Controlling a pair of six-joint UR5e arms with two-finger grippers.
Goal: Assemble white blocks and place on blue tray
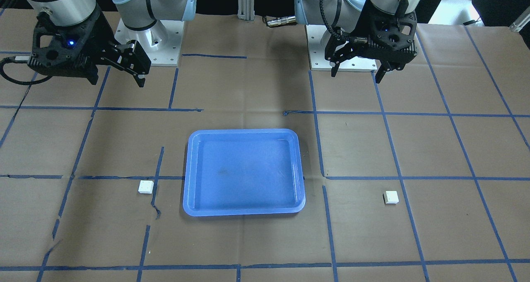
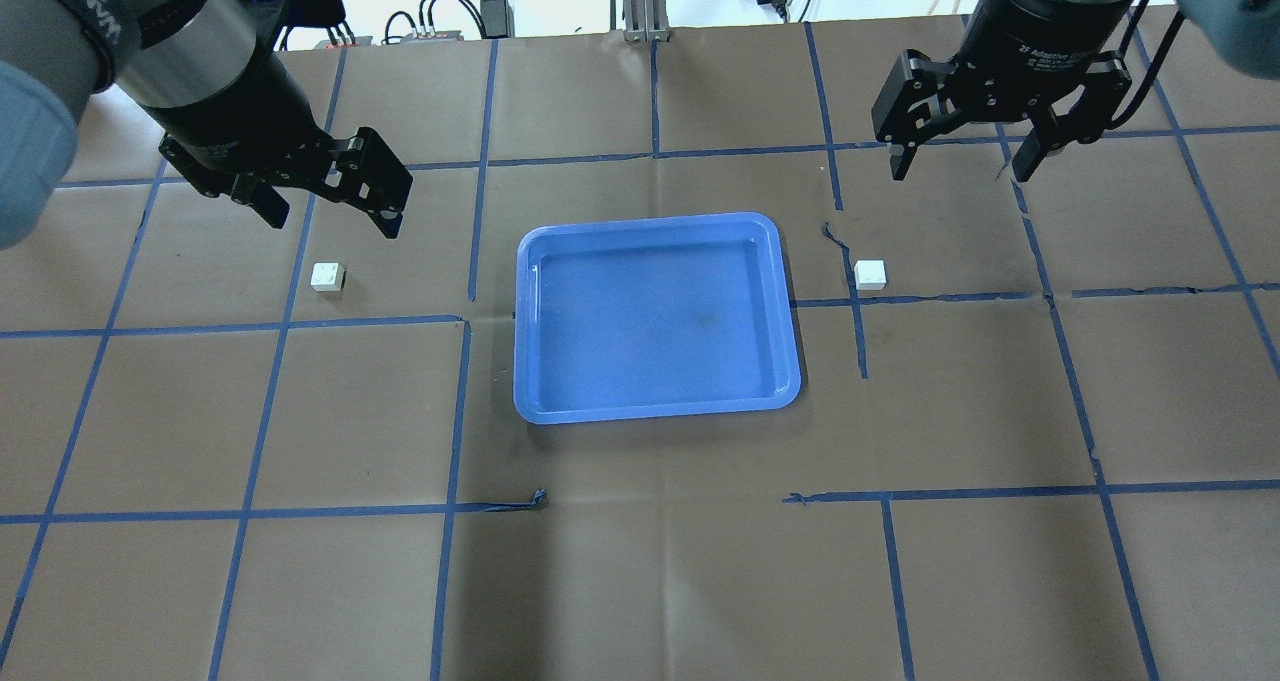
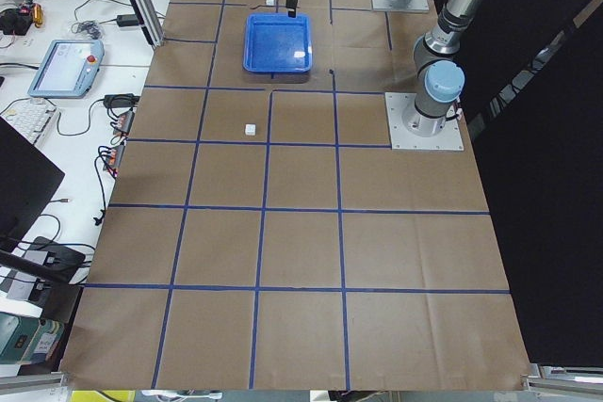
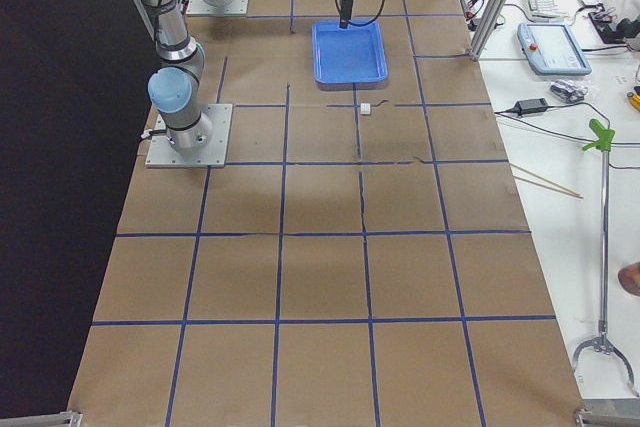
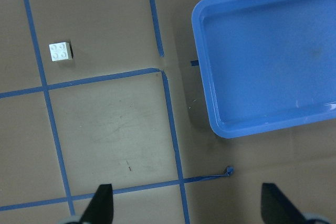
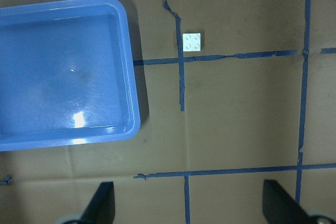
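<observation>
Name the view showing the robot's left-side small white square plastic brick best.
Left wrist-mounted: the small white square plastic brick lies unobstructed, four studs clear. Overhead and front-facing show it smaller; side views, at most a speck; right wrist-mounted shows only the other brick.

blue tray (image 5: 199, 66) partly beyond frame edge

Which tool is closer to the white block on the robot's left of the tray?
Left. The left tool hangs open, raised, close to that white block; the right tool is across the blue tray, up by the other block.
</observation>
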